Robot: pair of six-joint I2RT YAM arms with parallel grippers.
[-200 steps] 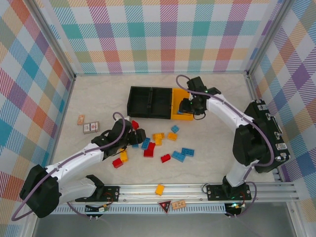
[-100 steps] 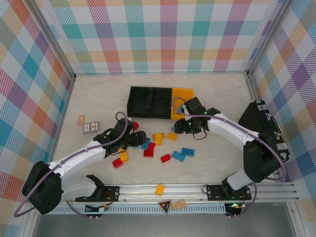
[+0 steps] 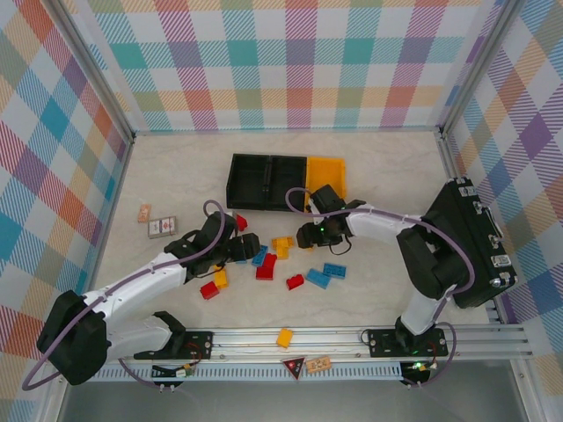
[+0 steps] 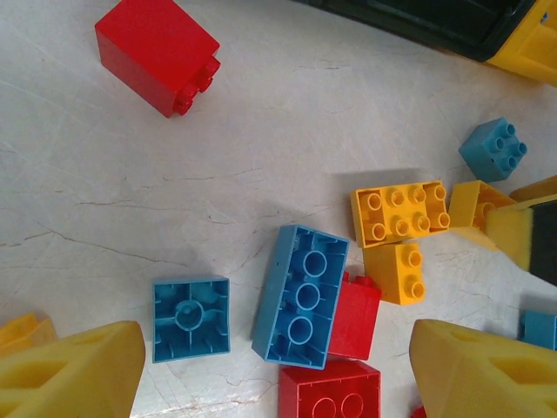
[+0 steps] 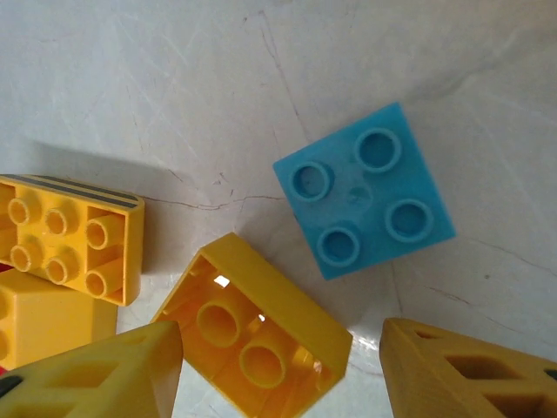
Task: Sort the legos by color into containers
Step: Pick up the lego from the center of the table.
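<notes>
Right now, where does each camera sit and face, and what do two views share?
Top external: above and behind the bases, looking down on the table; both arms, left gripper and right gripper over the legos.
Left wrist: on the left arm, facing down at legos; its yellow fingers at the bottom.
Right wrist: on the right arm, facing down, closer; its fingers at the bottom.
Shared: both wrist views hold the blue square brick and eight-stud orange brick.

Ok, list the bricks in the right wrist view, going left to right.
Left to right: studs-up yellow-orange brick → upside-down yellow-orange brick → blue four-stud brick.
</notes>
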